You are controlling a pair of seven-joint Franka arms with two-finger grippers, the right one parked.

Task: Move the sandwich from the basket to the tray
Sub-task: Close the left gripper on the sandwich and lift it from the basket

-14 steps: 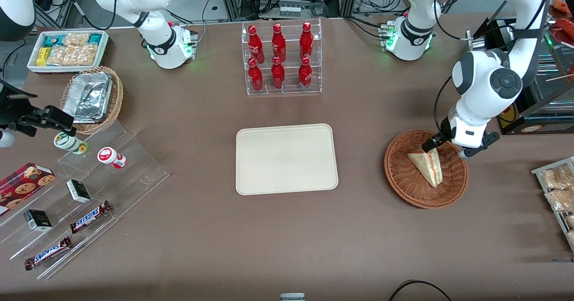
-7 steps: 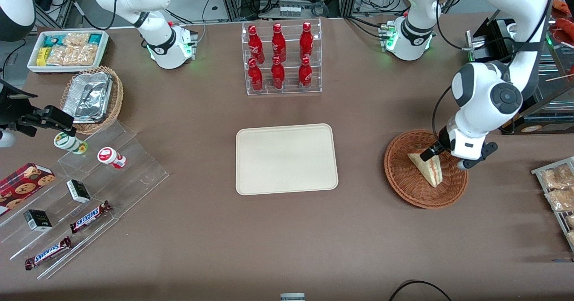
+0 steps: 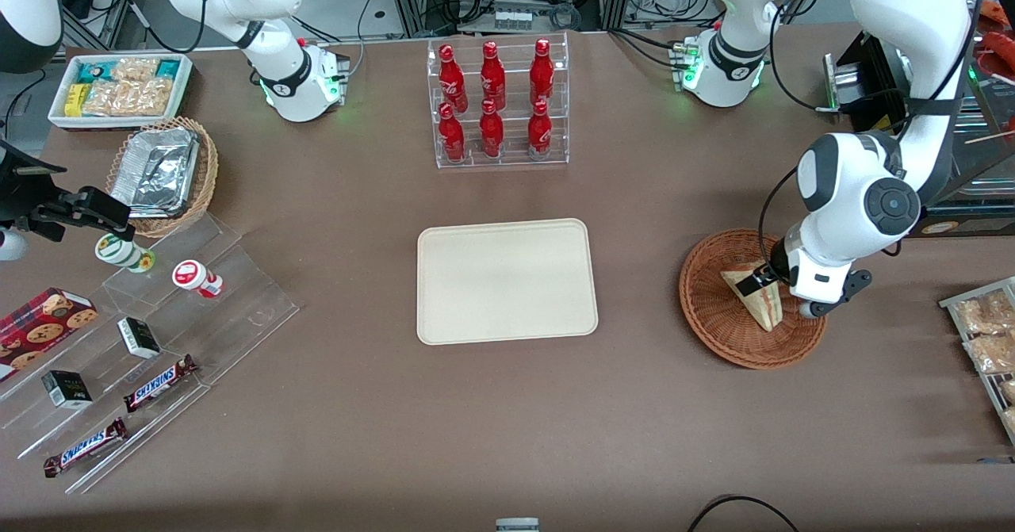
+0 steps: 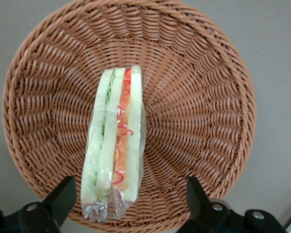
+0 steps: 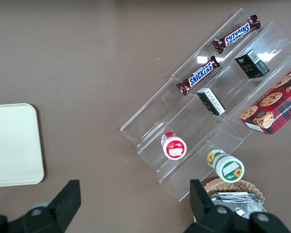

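The sandwich is lying in the basket on its side, its red and green cut edge facing up, so the bread faces are turning outward where two fingers can press them. The gripper is hovering just above the sandwich with its fingers spread wide, one on each side of the wedge and touching nothing, which looks like lining up for a pinch. Farther from the basket, toward the parked arm's end, the tray is lying bare on the table, waiting for the sandwich.
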